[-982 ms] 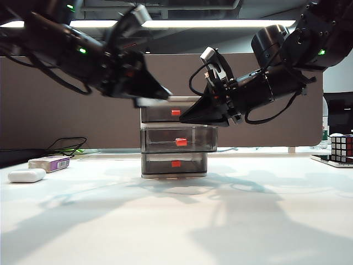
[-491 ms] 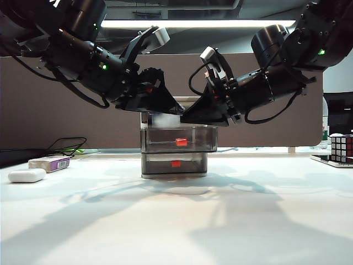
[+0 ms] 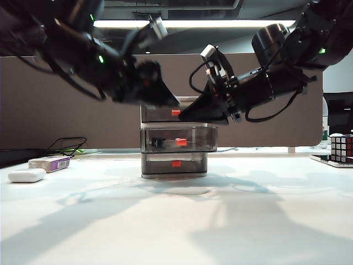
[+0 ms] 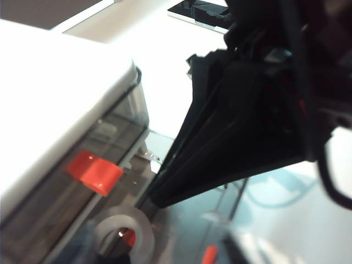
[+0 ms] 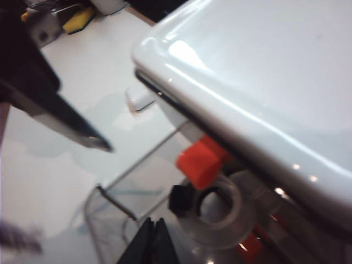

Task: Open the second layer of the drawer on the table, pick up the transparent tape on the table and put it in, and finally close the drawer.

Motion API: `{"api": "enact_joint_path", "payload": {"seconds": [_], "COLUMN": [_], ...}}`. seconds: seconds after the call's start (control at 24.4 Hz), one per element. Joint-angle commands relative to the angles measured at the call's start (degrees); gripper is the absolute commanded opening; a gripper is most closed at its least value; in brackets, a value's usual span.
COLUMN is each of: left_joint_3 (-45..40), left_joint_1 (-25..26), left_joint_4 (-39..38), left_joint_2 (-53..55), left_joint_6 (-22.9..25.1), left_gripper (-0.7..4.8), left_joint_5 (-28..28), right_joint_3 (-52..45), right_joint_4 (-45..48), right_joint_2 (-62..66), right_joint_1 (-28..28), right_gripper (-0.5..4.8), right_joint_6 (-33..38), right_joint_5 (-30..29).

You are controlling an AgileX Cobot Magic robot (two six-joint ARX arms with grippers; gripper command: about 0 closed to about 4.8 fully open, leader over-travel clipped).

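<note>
Inside the second layer of the drawer (image 3: pixel 177 138) your transparent tape (image 5: pixel 217 210) now lies, newly dropped; left gripper (image 3: pixel 157 94) is lifting away, jaws apparently empty, their gap unclear; right gripper (image 5: pixel 152 242) hovers pinched together above; only closing remains.

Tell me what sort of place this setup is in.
Probably an office or lab workbench: a plain white table backed by a grey partition panel, a small desktop drawer unit, a Rubik's cube at the edge, and strip lighting overhead. Left gripper and right gripper hover over the drawers.

Three drawers (image 3: pixel 174 138), one tape (image 5: pixel 219 212), two grippers (image 3: pixel 165 101)
</note>
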Motion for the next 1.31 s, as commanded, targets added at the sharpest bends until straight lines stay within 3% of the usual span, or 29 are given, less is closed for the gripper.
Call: {"api": "enact_joint_path", "payload": {"seconds": [0.04, 0.12, 0.29, 0.37, 0.57, 1.19, 1.31], "left_joint_3": [0.3, 0.3, 0.3, 0.3, 0.3, 0.3, 0.3], "left_joint_1": [0.0, 0.0, 0.0, 0.0, 0.0, 0.0, 0.0], "left_joint_4": [-4.8, -9.5, -20.4, -24.8, -25.7, -12.7, -10.3], "left_joint_2": [-6.5, -10.6, -15.4, -14.4, -10.1, 1.6, 1.6], "left_joint_6": [0.1, 0.4, 0.5, 0.5, 0.5, -2.5, -2.6], "left_gripper": [2.23, 2.06, -0.04, -0.04, -0.05, -0.05, -0.04], "left_joint_5": [-1.6, -2.3, -1.2, 1.3, 6.8, 6.1, 3.0], "right_joint_3": [0.3, 0.3, 2.3, 5.9, 12.2, 18.8, 18.8], "right_joint_4": [0.1, 0.1, 0.8, -0.8, -2.5, -3.9, -4.2], "right_joint_2": [-3.4, -5.6, -9.0, -8.3, -4.9, 4.5, 5.7], "right_joint_1": [0.1, 0.1, 0.0, 0.1, 0.1, 1.1, 1.7], "right_gripper": [-0.03, -0.03, -0.03, -0.03, -0.03, -0.03, -0.03], "right_joint_6": [0.0, 0.0, 0.0, -0.1, 0.0, 0.0, -0.1], "right_joint_5": [-2.0, -1.9, 1.5, 3.5, 5.5, 9.9, 11.1]}}
